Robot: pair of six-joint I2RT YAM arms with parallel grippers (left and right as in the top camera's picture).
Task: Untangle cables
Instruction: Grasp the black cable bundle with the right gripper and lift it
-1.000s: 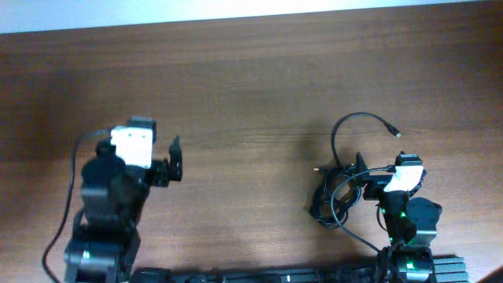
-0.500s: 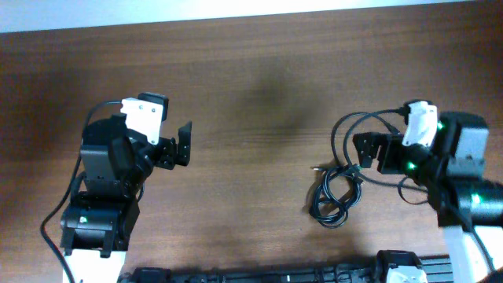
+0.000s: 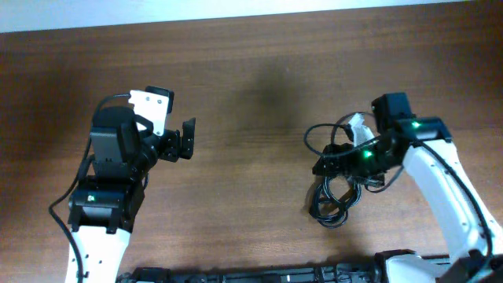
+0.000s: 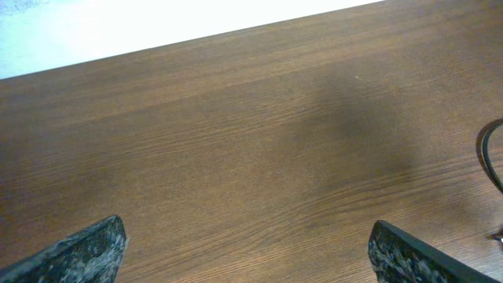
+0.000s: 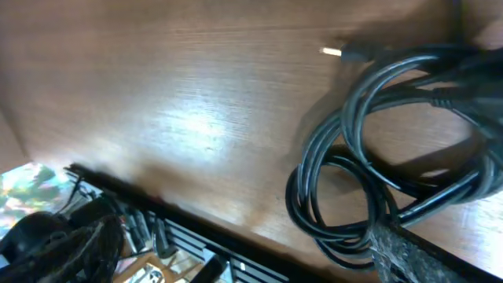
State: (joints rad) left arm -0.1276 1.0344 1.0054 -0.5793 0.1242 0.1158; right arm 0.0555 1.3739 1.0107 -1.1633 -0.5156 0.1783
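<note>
The black cables (image 3: 334,203) lie as a coiled bundle on the wooden table at the right, with a loose end reaching up and right. In the right wrist view the coil (image 5: 369,185) fills the right side, and a small metallic plug tip (image 5: 331,52) points left. My right gripper (image 3: 322,166) hovers just above the bundle's upper edge. Its jaws are wide open and empty (image 5: 244,259), and one finger (image 5: 416,255) is over the coil. My left gripper (image 3: 187,138) is open and empty over bare table at the left (image 4: 247,255), far from the cables.
The left wrist view shows bare wood, the table's far edge (image 4: 157,47) and a bit of cable (image 4: 489,157) at the right border. The right wrist view shows the table's front edge (image 5: 196,220) with dark equipment below it.
My right arm has swung round, and its gripper has moved left and down over the cable bundle. My right wrist's own cable now lies further left. My left gripper has shifted slightly up and right.
</note>
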